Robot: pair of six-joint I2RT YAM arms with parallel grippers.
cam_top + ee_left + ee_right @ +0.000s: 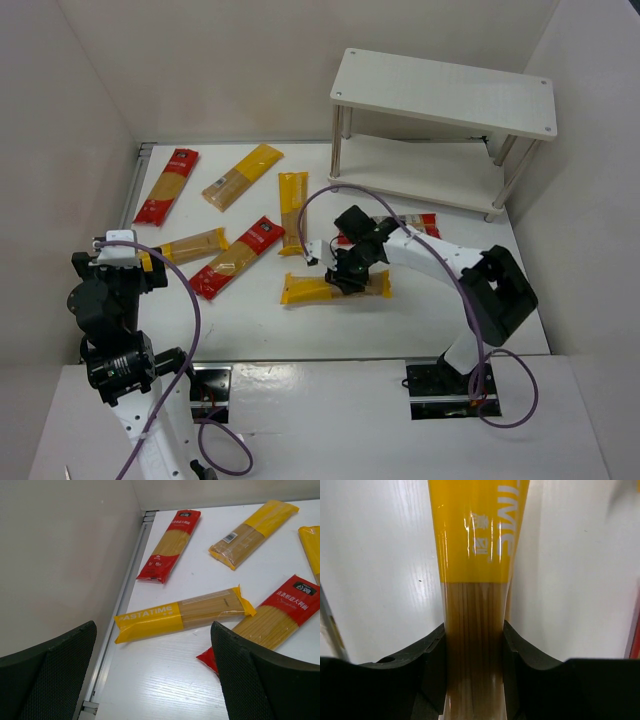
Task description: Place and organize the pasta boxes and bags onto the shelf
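Note:
Several long pasta bags lie scattered on the white table. My right gripper point(347, 275) is shut on the clear middle of a yellow bag point(308, 290), and both fingers press its sides in the right wrist view point(474, 650). The bag's yellow printed end point(475, 530) reaches away from the jaws. Whether this bag is off the table I cannot tell. My left gripper point(155, 680) stands open over bare table, just short of a yellow PASTATIME bag point(180, 614) and a red bag point(280, 617). The white two-tier shelf point(445, 95) stands at the back right with nothing on its boards.
More bags lie at the back left: a red one point(168, 185), a yellow one point(242, 176) and another yellow one point(292, 212). A red bag point(425, 222) lies beside the right arm near the shelf's lower board point(430, 172). A metal rail point(125, 595) and wall border the left side.

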